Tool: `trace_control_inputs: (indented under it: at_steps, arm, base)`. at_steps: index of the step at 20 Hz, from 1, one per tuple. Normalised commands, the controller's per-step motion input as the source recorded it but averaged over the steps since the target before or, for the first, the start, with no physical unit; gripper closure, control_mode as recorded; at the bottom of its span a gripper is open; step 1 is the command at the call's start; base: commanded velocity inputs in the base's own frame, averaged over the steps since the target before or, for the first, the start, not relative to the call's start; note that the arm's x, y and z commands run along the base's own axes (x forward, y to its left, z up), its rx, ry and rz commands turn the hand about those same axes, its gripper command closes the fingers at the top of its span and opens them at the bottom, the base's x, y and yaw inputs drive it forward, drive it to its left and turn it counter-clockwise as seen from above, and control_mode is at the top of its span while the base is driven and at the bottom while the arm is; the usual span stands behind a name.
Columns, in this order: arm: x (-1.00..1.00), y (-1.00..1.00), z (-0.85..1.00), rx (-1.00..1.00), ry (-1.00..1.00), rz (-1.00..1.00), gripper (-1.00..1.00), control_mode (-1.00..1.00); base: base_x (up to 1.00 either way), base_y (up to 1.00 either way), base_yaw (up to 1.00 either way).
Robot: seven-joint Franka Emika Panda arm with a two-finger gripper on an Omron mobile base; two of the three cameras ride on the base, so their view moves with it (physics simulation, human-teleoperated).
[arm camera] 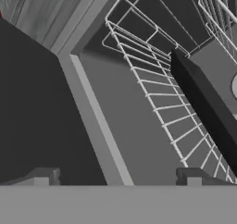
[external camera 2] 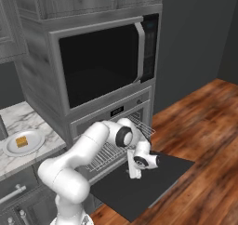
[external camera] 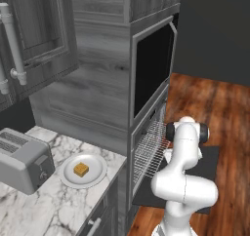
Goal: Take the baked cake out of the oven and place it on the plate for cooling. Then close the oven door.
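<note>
One step of the task looks done already: the baked cake (external camera: 81, 169) is sitting on the plate (external camera: 95, 175) on the marble counter (external camera: 53, 206), just beside the toaster (external camera: 22, 161). What is left, judging from this, is shutting the oven door (external camera 2: 153, 182), which is lying fully dropped open, flat and level above the wood floor (external camera 2: 204, 126).

The gripper (arm camera: 118, 177) is hanging low in front of the oven (external camera 2: 111, 122), pointing down over the door's inner face near the hinge side, with the pulled-out wire rack (arm camera: 157, 93) running just beside it. The fingertips (arm camera: 44, 176) are standing well apart with nothing between them.

The relation that matters: the door's free edge, where its bar handle would be, is lying away from the jaws, on the far side from the oven cavity, and its long axis is running across the oven front. The handle itself is not visible from here. Any closing move would probably have to reach out past that edge and lift from beneath.

No brand or label is legible; the small display (external camera 2: 116, 111) on the oven panel is too small to read.
</note>
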Motion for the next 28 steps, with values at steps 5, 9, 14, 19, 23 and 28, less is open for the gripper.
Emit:
trace_control_inputs:
  at_steps: [5,9,14,19,23,28]
  arm:
    - [0.61,0.31,0.17,-0.04,0.00,0.00,-1.00,-1.00]
    - [0.79,0.58,0.10,-0.10,0.00,0.00,-1.00,-1.00]
    - [0.37,0.55,0.27,-0.17,0.00,-0.01,-1.00,-1.00]
    - [-0.31,-0.11,0.56,-0.05,0.00,0.00,-1.00,-1.00]
    - [-0.48,-0.24,0.63,0.00,-0.01,0.00,-1.00,-1.00]
    - [-0.69,-0.30,0.63,-0.03,-0.09,0.00,-1.00,-1.00]
  base:
    - [0.00,0.00,0.00]
    - [0.00,0.00,0.00]
    - [0.00,0.00,0.00]
    - [0.00,0.00,0.00]
    - [0.00,0.00,0.00]
    - [0.00,0.00,0.00]
